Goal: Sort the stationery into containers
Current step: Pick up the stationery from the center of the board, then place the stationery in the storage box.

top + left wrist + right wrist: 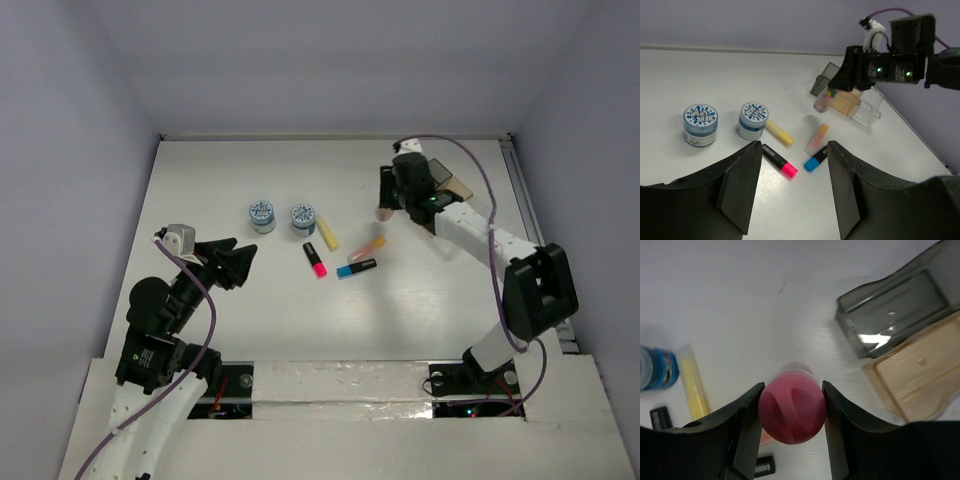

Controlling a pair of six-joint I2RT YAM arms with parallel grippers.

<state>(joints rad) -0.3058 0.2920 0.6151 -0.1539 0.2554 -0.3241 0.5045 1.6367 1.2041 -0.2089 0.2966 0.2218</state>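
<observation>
Presently, the glue stick is clamped in the right gripper beside seemingly empty trays; jars and highlighters opposite are left unsorted.

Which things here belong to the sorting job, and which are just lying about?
Job: first jar, second jar, yellow highlighter, orange highlighter, pink-black highlighter, blue-black highlighter, glue stick held in the right hand, grey tray, amber tray, clear tray.
Not the job: purple cable on the right arm; left hand, open and idle.
</observation>
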